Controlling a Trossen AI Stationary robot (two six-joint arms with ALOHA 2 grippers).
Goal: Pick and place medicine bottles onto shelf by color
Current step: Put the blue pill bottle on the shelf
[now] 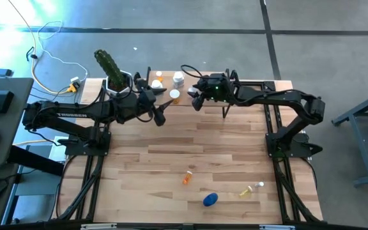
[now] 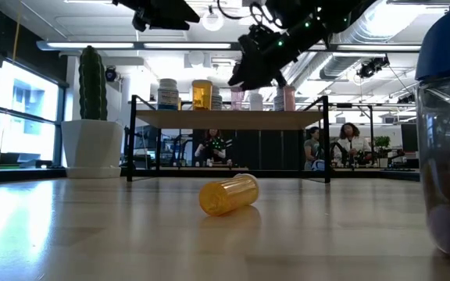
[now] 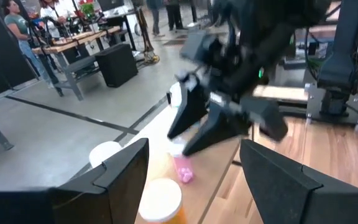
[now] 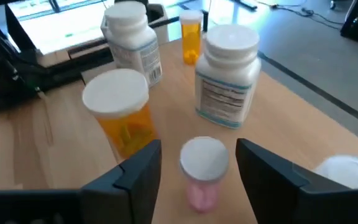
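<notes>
Pink and white-capped, the small medicine bottle (image 4: 202, 171) stands upright on the shelf (image 4: 278, 118), between the fingers of the right gripper (image 4: 197, 171), which are spread apart on either side of it with a gap showing on both sides; it appears released, not pinched. Just beside it stand a capped orange bottle (image 4: 122, 115), two larger white labelled bottles (image 4: 226, 78) and a slim orange vial (image 4: 191, 37) toward the shelf's far edge. The chief risk, in my judgement, lies in the withdrawal: the pink bottle is narrow and light, and a finger brushing it on the way up or sideways could tip it into its close neighbours or off the shelf's near edge. The crowding leaves little clearance for the fingers. The left gripper (image 3: 194, 177) hovers over the same shelf near its left end, fingers spread and empty, close to the right arm; contact between the two arms is a second hazard. Outward, on the table (image 1: 171, 160), an orange bottle (image 1: 187, 177) lies on its side near the front edge, with a clear, blue-lidded jar close by and a yellowish bottle (image 1: 248, 190) toward the front right corner, all unsorted. A cactus pot (image 1: 117, 80) sits at the table's back left corner.
</notes>
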